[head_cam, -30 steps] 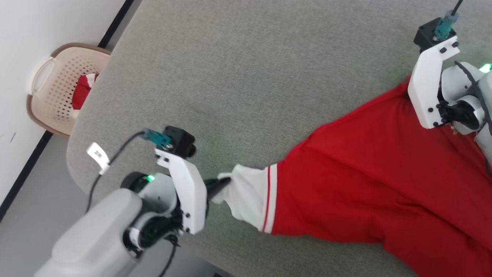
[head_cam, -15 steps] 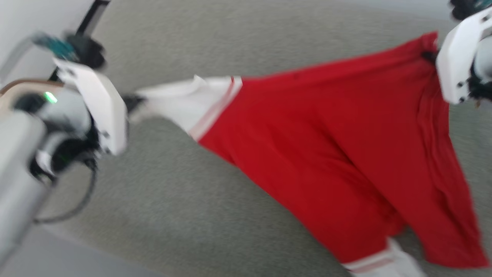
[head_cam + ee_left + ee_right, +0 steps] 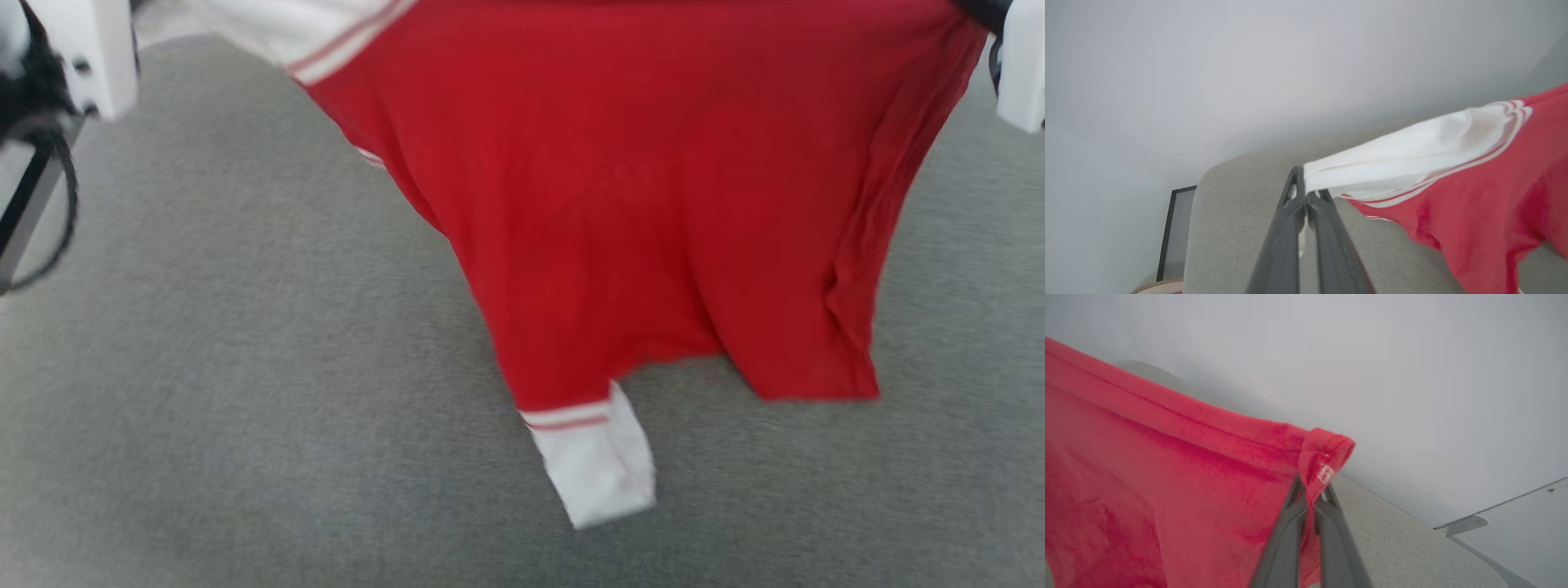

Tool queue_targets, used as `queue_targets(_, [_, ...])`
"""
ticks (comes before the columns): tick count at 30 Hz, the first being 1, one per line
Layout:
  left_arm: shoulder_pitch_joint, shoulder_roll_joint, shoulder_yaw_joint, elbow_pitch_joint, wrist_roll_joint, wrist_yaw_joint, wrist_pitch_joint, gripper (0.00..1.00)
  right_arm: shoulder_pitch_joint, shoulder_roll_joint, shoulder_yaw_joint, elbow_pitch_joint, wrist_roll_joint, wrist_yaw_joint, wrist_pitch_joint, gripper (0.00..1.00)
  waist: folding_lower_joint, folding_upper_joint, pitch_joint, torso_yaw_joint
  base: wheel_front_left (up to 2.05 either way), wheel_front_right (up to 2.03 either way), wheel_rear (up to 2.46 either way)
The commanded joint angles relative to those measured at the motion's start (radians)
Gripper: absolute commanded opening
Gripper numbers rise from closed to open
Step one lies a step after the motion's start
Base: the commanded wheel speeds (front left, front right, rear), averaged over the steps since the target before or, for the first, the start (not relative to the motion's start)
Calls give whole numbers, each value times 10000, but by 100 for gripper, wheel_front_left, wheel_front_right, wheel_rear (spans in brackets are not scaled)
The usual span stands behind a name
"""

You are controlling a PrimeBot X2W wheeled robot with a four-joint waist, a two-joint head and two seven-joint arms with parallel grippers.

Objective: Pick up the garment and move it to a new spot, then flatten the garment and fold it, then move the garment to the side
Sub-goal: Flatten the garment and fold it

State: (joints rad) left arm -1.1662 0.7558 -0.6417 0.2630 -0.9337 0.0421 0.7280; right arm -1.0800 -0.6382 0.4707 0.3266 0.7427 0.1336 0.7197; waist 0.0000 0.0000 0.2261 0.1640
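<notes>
Both grippers are seen clamped on cloth. In the left wrist view the left gripper (image 3: 1306,188) is pressed shut on the white end of one sleeve (image 3: 1412,155), with the fabric pinched at the fingertips. In the right wrist view the right gripper (image 3: 1310,494) is closed on a red hem corner, where a small white label (image 3: 1325,473) is sewn. Between them the garment (image 3: 637,204) is held up and stretched across the top of the head view, its red body hanging down in soft folds. The other white sleeve end (image 3: 600,465), edged with red-and-white stripes, is draped lowest, over the grey fabric surface (image 3: 204,367); whether it touches cannot be told. Beyond, a pale wall (image 3: 1208,61) is seen.
</notes>
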Motion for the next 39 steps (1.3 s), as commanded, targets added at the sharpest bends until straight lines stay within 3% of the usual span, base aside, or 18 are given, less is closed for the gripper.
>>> queue_targets(1, [-471, -33, 12, 296, 216, -111, -14, 0, 81, 98, -302, -229, -228, -53, 200, 0, 0, 0, -140, -265, 0, 0, 0])
queue_targets(5, [-1431, -561, -42, 1065, 684, -314, -555, 0, -193, 506, -1140, -349, -1005, -53, 76, 0, 0, 0, 90, -426, 0, 0, 0])
queue_targets(11, [-3233, -1644, 52, 2827, 1848, -419, -2985, 0, -1182, 1631, -2087, 800, -2758, -53, -1337, 0, 0, 0, 948, -674, 0, 0, 0])
queue_targets(14, [-4249, -2013, 141, 3793, 2497, -407, -4560, 0, -1960, 2210, -2563, 1749, -3773, -53, -2643, 0, 0, 0, 1395, -759, 0, 0, 0])
queue_targets(19, [-5712, -2438, 433, 4900, 3320, -202, -7801, 0, -3171, 2872, -3329, 2978, -5574, -54, -5725, 0, 0, 0, 1861, -743, 0, 0, 0])
queue_targets(21, [-5841, -2488, 377, 5046, 3521, -299, -8366, 0, -3266, 3002, -3456, 3289, -5889, -54, -6193, 0, 0, 0, 1884, -722, 0, 0, 0])
queue_targets(24, [-5873, -2673, 249, 5574, 3517, -874, -9167, 0, -3457, 3297, -3513, 4186, -6510, -53, -7023, 0, 0, 0, 1895, -624, 0, 0, 0])
queue_targets(28, [-5116, -2907, -174, 6329, 3203, -1508, -8952, 0, -3035, 3421, -2991, 5351, -6390, -53, -6907, 0, 0, 0, 1762, -478, 0, 0, 0])
queue_targets(32, [-3775, -3042, -785, 6588, 2466, -1704, -7894, 0, -2342, 3325, -2212, 6050, -5777, -53, -6490, 0, 0, 0, 1495, -310, 0, 0, 0])
queue_targets(34, [-2981, -2959, -1317, 6109, 1852, -1716, -7230, 0, -1833, 3332, -1830, 6216, -5310, -53, -6247, 0, 0, 0, 1340, -260, 0, 0, 0])
queue_targets(39, [-1040, -2145, -2262, 4612, 275, -1714, -5280, 0, -542, 3028, -893, 5892, -3962, -53, -5481, 0, 0, 0, 964, -154, 0, 0, 0])
